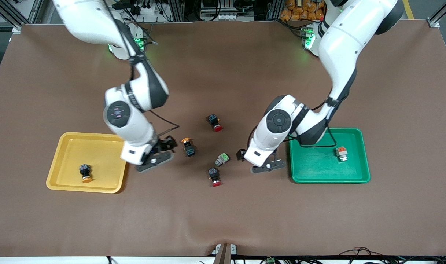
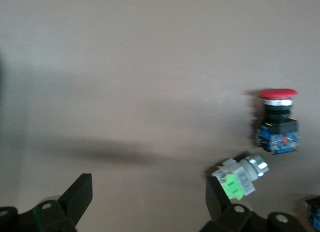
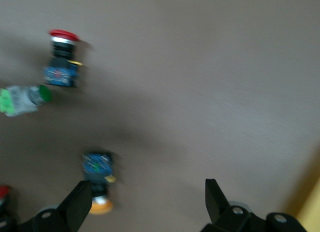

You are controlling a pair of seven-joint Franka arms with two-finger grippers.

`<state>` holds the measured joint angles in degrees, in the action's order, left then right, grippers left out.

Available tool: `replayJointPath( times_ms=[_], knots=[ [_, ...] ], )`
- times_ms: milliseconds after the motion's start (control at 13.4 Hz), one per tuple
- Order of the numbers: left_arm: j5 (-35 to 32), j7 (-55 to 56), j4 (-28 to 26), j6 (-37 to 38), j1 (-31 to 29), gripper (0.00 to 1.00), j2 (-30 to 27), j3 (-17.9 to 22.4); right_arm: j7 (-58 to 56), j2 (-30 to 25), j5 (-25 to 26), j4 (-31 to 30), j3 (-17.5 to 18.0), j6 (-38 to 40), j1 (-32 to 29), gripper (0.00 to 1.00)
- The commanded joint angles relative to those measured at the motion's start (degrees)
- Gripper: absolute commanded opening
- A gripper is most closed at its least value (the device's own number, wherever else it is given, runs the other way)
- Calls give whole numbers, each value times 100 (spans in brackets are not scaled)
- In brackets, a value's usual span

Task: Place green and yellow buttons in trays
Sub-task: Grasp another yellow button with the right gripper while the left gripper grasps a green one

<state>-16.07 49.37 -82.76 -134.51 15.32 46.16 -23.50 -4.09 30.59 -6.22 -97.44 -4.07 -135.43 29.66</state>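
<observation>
Two trays: yellow tray point(image 1: 61, 167), green tray point(image 1: 358, 137). Six buttons: two orange-capped point(image 1: 85, 173) point(image 1: 188, 146), two red-capped point(image 1: 215, 123) point(image 1: 214, 176), two silver-bodied point(image 1: 221, 159) point(image 1: 341, 153). Two arms.

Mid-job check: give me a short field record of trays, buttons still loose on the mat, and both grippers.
yellow tray: holds one orange-yellow capped button
green tray: holds one silver button with orange block
loose orange-yellow capped button: on the mat, beside the right gripper
loose green-block button: on the mat, beside the left gripper
red-capped buttons: two on the mat
right gripper: open, empty, well above the mat
left gripper: open, empty, low over the mat
</observation>
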Motion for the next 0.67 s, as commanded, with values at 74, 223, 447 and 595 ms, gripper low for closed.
replayJointPath(
  times_ms=[74, 223, 447, 595],
  knots=[
    [-98, -901, 234, -759, 190, 100, 445, 38, -4, 456, -528, -205, -32, -694, 373, 100],
    [-106, -1157, 226, -998, 304, 100, 552, 38, -4, 589, -731, -205, 11, -765, 426, 100],
    [-106, -2026, 226, -1165, 323, 100, 631, 38, -4, 659, -1136, -249, 47, -774, 523, 100],
    [-106, -2317, 234, -1445, 401, 100, 736, 38, -82, 651, -1145, -493, 73, -1018, 506, 100]
  ],
)
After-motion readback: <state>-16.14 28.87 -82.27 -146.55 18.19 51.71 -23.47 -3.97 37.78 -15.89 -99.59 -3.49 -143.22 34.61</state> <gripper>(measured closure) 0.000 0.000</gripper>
